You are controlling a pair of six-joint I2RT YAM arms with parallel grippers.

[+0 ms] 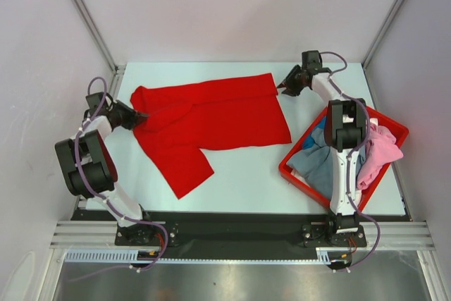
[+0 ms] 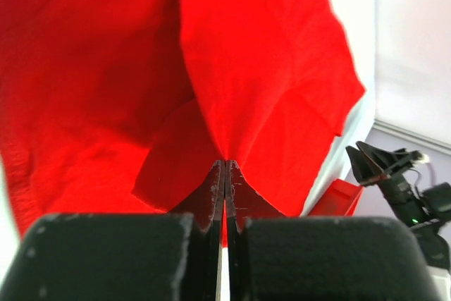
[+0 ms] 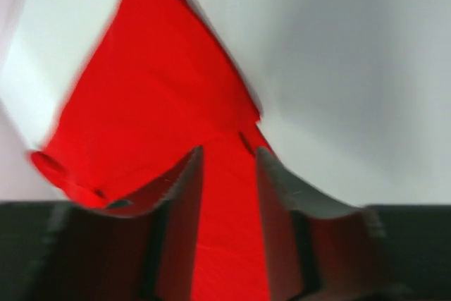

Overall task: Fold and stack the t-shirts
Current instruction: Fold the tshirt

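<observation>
A large bright red t-shirt (image 1: 211, 119) lies spread on the white table, one sleeve pointing toward the near edge. My left gripper (image 1: 138, 116) is at the shirt's left edge. In the left wrist view it (image 2: 225, 163) is shut on a pinched fold of the red cloth (image 2: 106, 68). My right gripper (image 1: 283, 88) is at the shirt's far right corner. In the right wrist view it (image 3: 229, 151) is open, with the red cloth (image 3: 155, 96) showing between its fingers. A grey-blue shirt (image 1: 313, 163) and a pink shirt (image 1: 380, 153) lie crumpled in the bin.
A red plastic bin (image 1: 287, 168) stands at the right, beside the right arm, which reaches over it. It also shows in the left wrist view (image 2: 338, 199). Bare table (image 1: 246, 174) lies between the shirt and the near edge. White walls enclose the table.
</observation>
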